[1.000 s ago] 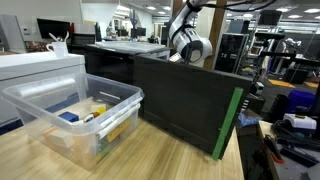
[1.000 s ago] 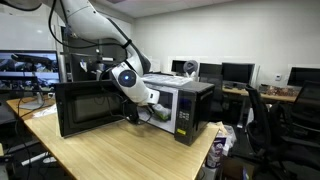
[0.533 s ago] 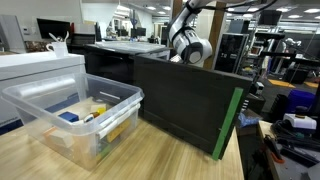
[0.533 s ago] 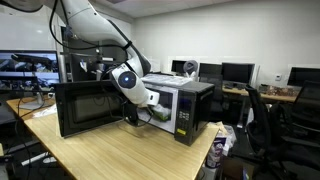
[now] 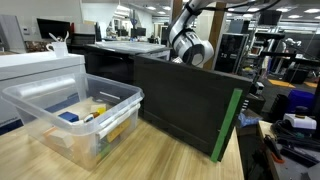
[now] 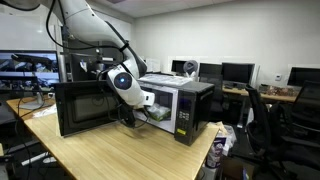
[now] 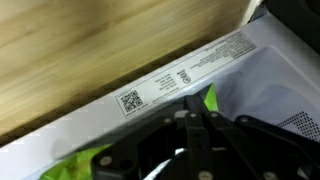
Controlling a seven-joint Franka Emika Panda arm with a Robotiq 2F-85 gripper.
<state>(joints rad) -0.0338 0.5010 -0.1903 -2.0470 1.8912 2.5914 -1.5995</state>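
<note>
A black microwave [image 6: 186,106] stands on the wooden table [image 6: 120,155] with its black door [image 6: 88,108] swung wide open. My gripper [image 7: 196,114] is shut, its black fingers pressed together at the lower front rim of the microwave's opening. That white rim carries a QR-code label [image 7: 130,101]. A bright green thing [image 7: 206,99] lies inside, right at my fingertips; whether it is pinched I cannot tell. In an exterior view the door's back [image 5: 185,100] hides my gripper, and only the wrist [image 5: 190,48] shows above it.
A clear plastic bin [image 5: 75,115] with several small items sits on the table beside the door. A white appliance [image 5: 40,68] stands behind it. Office chairs [image 6: 265,125] and desks with monitors surround the table. A small container [image 6: 215,152] stands beside the table, below its edge.
The wrist has shifted slightly down and toward the door side in the exterior view. The microwave, its door and the bin have not moved.
</note>
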